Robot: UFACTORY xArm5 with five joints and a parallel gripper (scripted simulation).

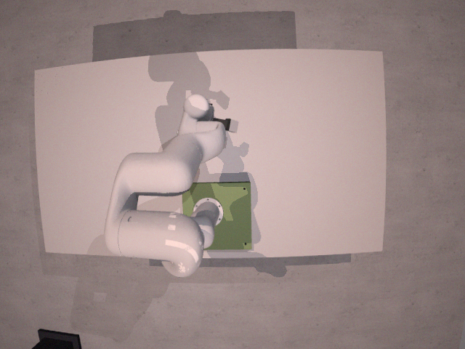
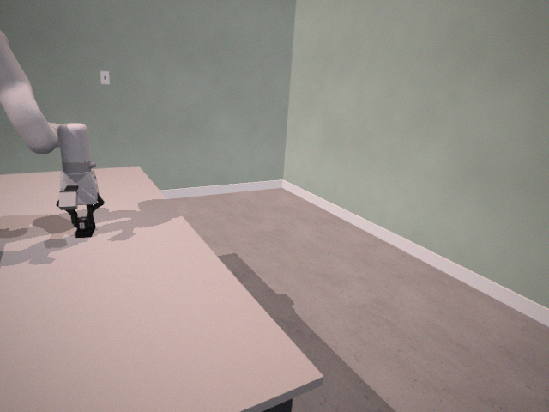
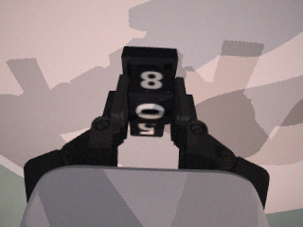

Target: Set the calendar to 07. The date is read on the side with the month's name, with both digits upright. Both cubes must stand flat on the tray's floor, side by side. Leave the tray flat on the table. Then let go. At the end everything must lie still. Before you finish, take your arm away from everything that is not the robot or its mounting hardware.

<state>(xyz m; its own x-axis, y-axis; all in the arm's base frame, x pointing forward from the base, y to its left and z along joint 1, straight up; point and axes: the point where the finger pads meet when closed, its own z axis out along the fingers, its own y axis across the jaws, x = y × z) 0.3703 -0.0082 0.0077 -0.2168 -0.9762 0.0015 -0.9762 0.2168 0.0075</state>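
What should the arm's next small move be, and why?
Probably a slight lift, grip kept: the gripper has the 0 cube between its fingers, and the wrist view shows 8, 0 and 5 but no 7, so some turning seems needed.
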